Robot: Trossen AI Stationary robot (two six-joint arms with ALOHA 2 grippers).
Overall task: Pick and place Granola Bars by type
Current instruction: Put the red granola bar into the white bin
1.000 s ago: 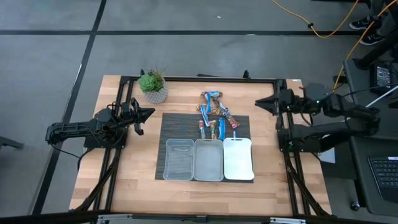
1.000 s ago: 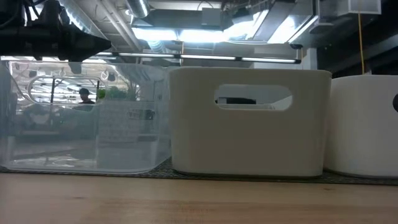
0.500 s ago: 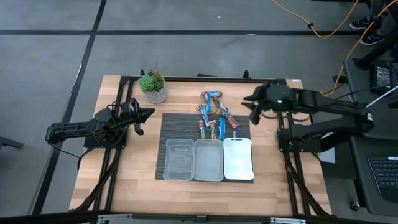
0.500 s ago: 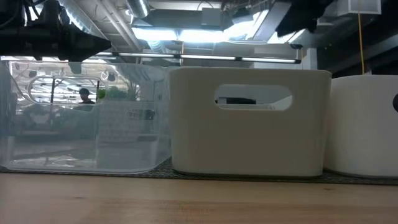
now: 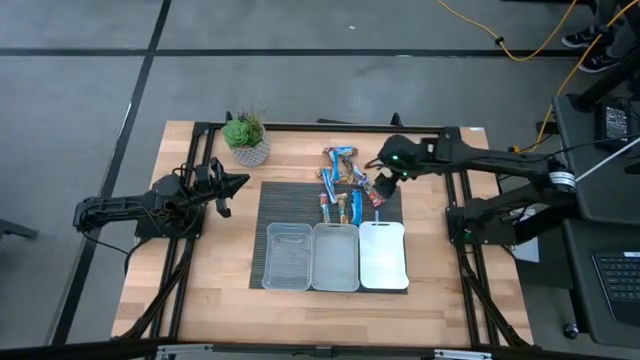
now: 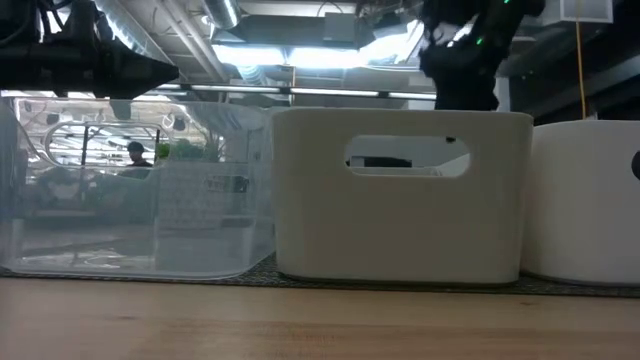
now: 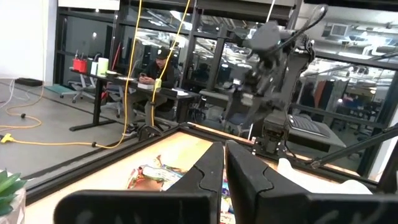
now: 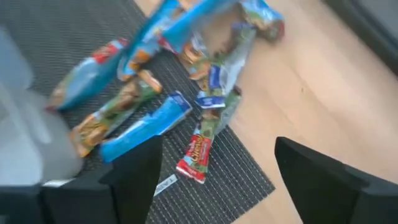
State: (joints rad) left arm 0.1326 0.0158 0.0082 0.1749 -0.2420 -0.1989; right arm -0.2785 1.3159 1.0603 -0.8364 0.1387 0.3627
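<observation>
The Granola Bars [image 5: 345, 182] lie in a loose heap at the far edge of a dark mat [image 5: 280, 205]; their wrappers are blue, red-orange and silvery [image 8: 186, 93]. My right gripper [image 5: 382, 186] hovers over the heap's right side. It is open, its fingers pointing down on either side of a red bar [image 8: 195, 153] and touching nothing [image 8: 217, 152]. My left gripper [image 5: 236, 183] waits shut at the table's left [image 7: 224, 163]. Three trays stand side by side on the mat's near half: a clear one [image 5: 288, 257], a middle one [image 5: 335, 257] and a white one [image 5: 383, 255].
A small potted plant [image 5: 246, 139] stands at the far left of the table. In the low view the trays [image 6: 400, 200] form a wall across the table, with my right arm [image 6: 462, 50] above and behind them. Bare wood lies on the mat's left and right.
My right gripper has swung from the table's far right edge toward the left and down to just above the heap of bars, tipping its fingers downward. Its fingers, together a second ago, now stand apart. The bars and trays have not moved.
</observation>
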